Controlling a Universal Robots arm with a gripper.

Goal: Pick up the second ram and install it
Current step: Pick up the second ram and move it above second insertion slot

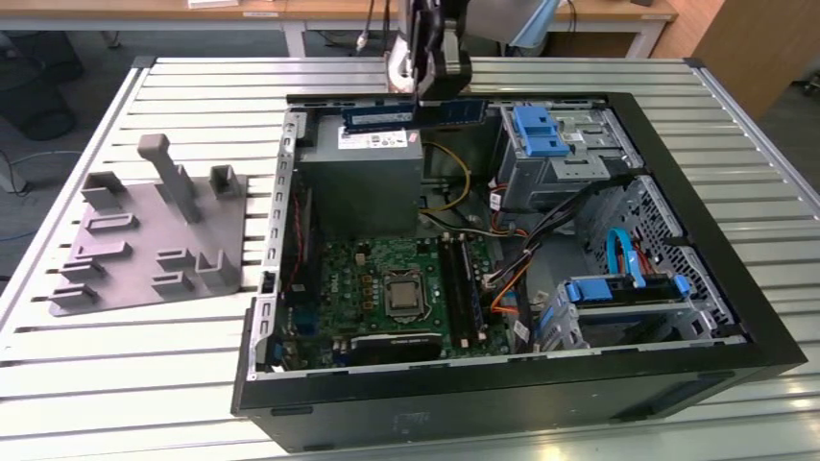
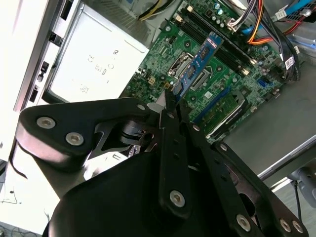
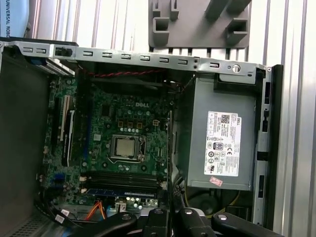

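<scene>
Clenching the long flat blue ram stick (image 1: pixel 378 117) at the exterior view's upper middle, the black gripper (image 1: pixel 433 100) next needs exact alignment with a black slot (image 1: pixel 455 283).

White sticker (image 3: pixel 223 143) on PSU (image 3: pixel 197 148) side: dense print, cert symbols, barcodes. Small pink sticker (image 3: pixel 216 181) just beside it, illegible. White silkscreen logo (image 3: pixel 143 104) on motherboard (image 3: pixel 98 148) near CPU (image 3: pixel 123 146). Vertical dark lettering (image 3: pixel 11 19) on pale-blue surface outside case. Small white label (image 2: pixel 190 74) on second ram (image 2: pixel 205 52), print too small to read.
</scene>
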